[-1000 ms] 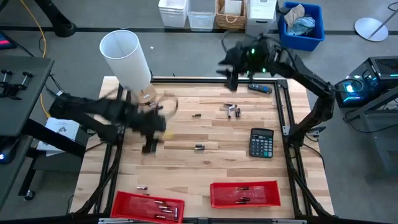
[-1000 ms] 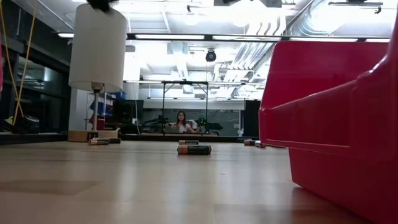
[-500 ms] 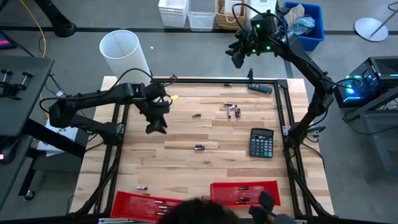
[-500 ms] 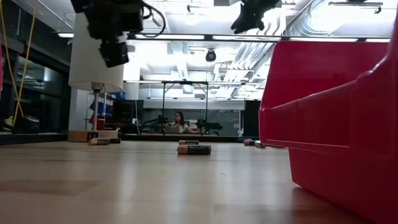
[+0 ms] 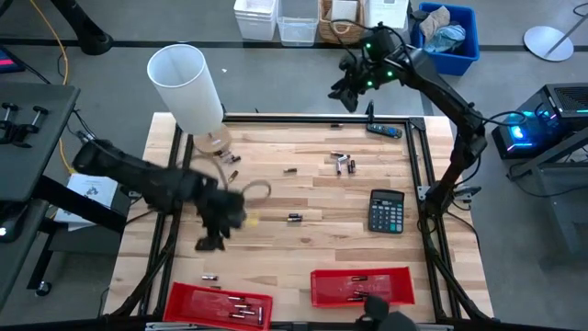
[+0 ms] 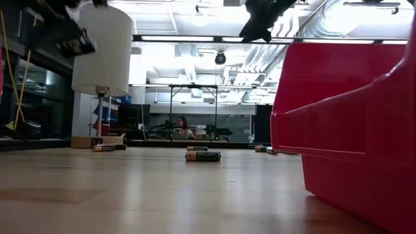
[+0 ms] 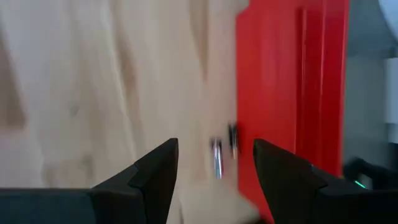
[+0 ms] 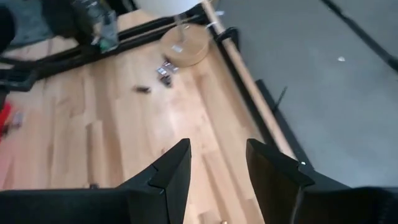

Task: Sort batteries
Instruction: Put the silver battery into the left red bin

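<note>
Small dark and silvery batteries lie flat on the wooden table: one near the middle, one farther back, a cluster, some by the lamp base, two beside the left red bin. More lie inside both red bins. My left gripper is open and blurred above the table's near-left part, short of the bin's edge. My right gripper is open, high over the far edge.
A black calculator lies at the right, a blue-and-black tool at the far right corner. A white cylinder on a round wooden base stands at the far left corner. A black frame rims the table. A person sits far behind.
My left gripper swung toward the table's far edge, then back toward the near-left, ending close to the left red bin; it is blurred. My right gripper sank slightly and stayed over the far edge.
</note>
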`<control>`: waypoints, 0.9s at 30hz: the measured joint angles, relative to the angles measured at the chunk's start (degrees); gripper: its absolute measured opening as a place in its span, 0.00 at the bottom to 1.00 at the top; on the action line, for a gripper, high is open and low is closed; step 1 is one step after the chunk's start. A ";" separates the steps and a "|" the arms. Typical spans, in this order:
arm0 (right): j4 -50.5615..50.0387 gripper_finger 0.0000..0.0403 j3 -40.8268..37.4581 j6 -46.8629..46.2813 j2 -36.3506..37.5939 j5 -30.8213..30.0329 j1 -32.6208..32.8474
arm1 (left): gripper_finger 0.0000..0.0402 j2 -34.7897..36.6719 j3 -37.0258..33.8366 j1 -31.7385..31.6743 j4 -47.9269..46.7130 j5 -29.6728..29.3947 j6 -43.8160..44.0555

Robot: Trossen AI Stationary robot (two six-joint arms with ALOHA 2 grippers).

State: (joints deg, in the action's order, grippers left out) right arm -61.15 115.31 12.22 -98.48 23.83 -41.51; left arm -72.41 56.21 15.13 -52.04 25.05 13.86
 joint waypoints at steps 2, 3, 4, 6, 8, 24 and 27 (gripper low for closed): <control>-1.07 0.37 0.00 1.49 0.09 0.31 1.12 | 0.50 -1.22 0.01 5.37 3.15 -6.18 3.97; -1.57 0.37 0.00 2.12 0.11 0.36 1.71 | 0.50 -2.17 0.02 7.14 3.55 -8.86 6.54; -1.94 0.37 0.00 2.91 0.11 0.37 2.21 | 0.50 -3.44 0.02 8.60 3.51 -10.52 9.26; -2.31 0.37 0.00 3.35 0.11 0.38 3.40 | 0.50 -6.54 -0.01 10.71 3.32 -10.69 12.82; -2.48 0.37 0.00 3.55 0.11 0.38 4.45 | 0.50 -9.63 -0.02 12.70 3.83 -10.23 13.80; -2.48 0.37 0.00 4.37 0.13 0.19 7.93 | 0.49 -18.85 -6.20 15.51 14.72 3.77 9.93; -2.46 0.37 0.00 4.38 0.15 0.17 7.93 | 0.48 -16.24 -9.03 15.24 15.32 3.02 9.98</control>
State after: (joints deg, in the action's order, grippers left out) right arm -63.61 115.31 16.60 -98.32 24.00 -33.58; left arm -88.65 47.18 30.38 -36.72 28.07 23.84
